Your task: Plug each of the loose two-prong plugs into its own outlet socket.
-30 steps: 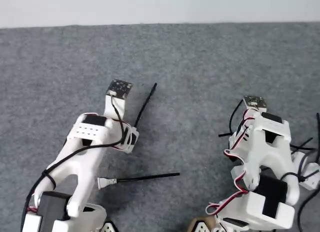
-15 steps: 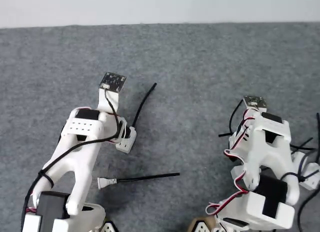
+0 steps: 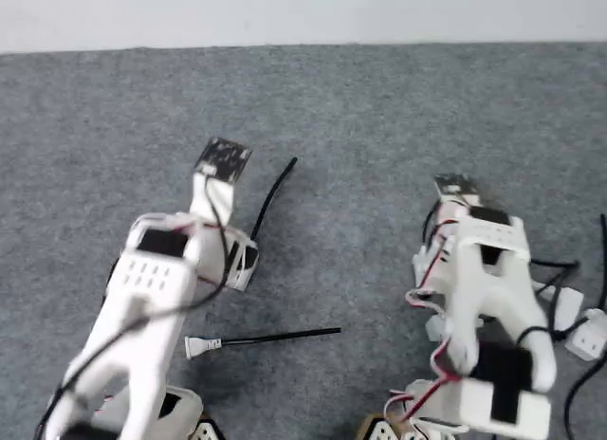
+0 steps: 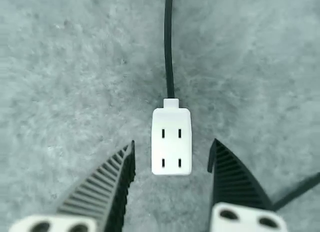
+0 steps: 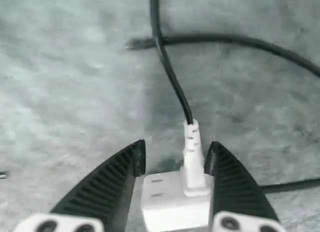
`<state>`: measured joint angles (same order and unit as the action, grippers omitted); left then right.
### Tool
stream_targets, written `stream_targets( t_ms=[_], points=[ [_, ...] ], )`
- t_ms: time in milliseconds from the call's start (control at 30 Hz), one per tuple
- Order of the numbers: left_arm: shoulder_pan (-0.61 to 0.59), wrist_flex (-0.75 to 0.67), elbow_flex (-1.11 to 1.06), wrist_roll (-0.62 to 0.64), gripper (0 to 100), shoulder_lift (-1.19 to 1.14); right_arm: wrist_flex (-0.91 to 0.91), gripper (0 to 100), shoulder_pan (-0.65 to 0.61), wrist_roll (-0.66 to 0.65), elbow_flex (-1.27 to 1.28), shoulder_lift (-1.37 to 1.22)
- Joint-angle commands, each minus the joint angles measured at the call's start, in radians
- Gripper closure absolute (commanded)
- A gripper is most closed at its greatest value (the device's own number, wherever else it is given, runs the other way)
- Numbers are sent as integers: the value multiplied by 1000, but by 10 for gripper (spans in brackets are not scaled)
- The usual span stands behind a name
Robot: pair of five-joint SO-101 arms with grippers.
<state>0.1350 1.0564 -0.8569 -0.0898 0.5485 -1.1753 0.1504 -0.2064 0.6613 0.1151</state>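
My left gripper (image 4: 172,143) is open above a white four-slot socket block (image 4: 171,157) on a black cord (image 4: 169,42). My right gripper (image 5: 177,143), also open, straddles a white plug (image 5: 192,164) lying on a second socket (image 5: 160,204).

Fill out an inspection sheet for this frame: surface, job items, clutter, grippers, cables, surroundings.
Surface: grey mat across the table.
Job's things: white outlet socket lying flat, slots empty; loose plug on the mat beside the left arm; second plug against a white socket block, and whether it is seated cannot be told.
Clutter: nothing seen.
Grippers: left gripper open, above the outlet socket without touching it; right gripper over the second plug and socket block.
Cables: black cable from the outlet socket; black lead from the loose plug; crossing cable beyond the second plug.
Surroundings: pale wall behind the mat.
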Motion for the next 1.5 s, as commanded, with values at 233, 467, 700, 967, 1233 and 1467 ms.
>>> stream_targets(
  t_ms=[233, 467, 700, 967, 1233, 1467],
  points=[
    [-305, 48, -292, -26, 776, 482, -124, 812, -275, -64, 5, 401],
    [-491, -37, -418, -26, 775, 502, -200, 812, -628, -407, 17, 443],
    [-603, -118, -443, -25, 775, 500, -145, 812, -915, -546, 80, 440],
    [-609, -126, -444, -25, 775, 500, -19, 812, -1012, -611, 224, 426],
    [-609, -166, -463, -25, 775, 499, 125, 812, -955, -658, 245, 217],
    [-609, -169, -466, -25, 775, 499, 137, 812, -954, -660, 206, 111]
  ],
)
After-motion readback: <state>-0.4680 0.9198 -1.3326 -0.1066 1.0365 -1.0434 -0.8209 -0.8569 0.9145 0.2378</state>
